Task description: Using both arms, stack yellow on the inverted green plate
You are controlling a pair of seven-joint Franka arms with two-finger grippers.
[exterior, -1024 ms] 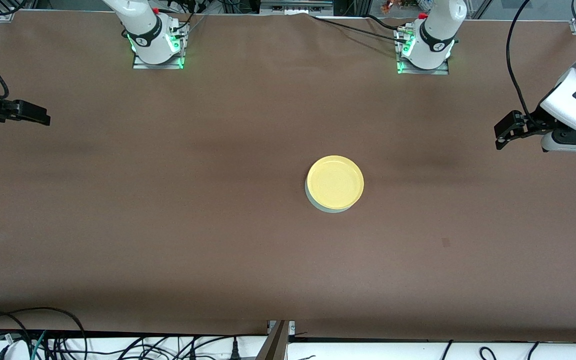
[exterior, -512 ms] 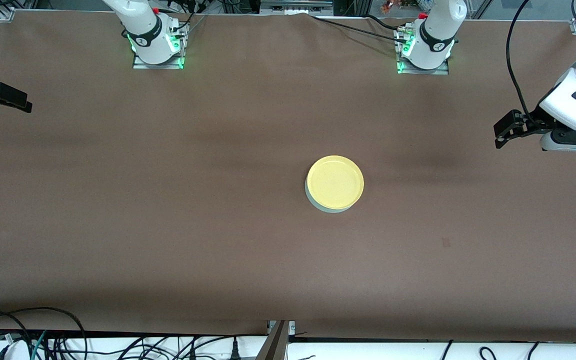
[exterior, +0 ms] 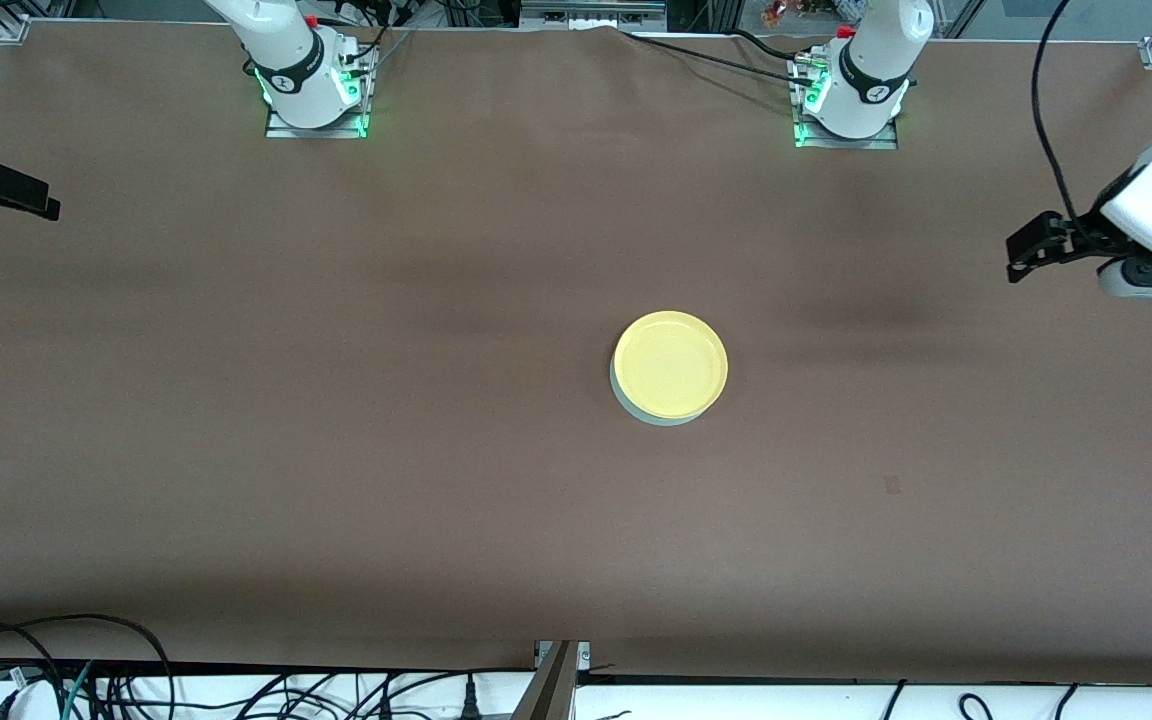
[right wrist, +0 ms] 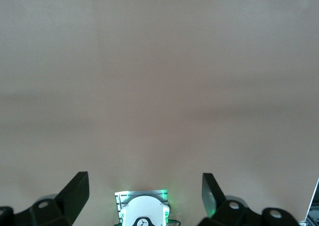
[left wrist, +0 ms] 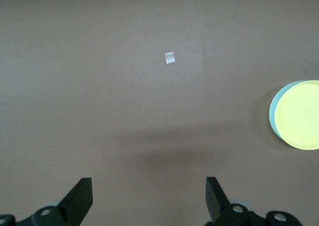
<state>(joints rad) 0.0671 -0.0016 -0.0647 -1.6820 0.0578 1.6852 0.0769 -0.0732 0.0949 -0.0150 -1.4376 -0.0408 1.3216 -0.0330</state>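
On the brown tabletop [exterior: 336,450] you see the yellow plate [exterior: 671,363] stacked on the green plate [exterior: 626,398]. Your left claw [left wrist: 148,201] hangs wide above the left arm's end; your right claw [right wrist: 144,195] spreads wide over the right arm's end.

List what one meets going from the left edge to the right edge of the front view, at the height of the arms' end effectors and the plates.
Right end effector → yellow plate stacked on the green plate → left end effector.
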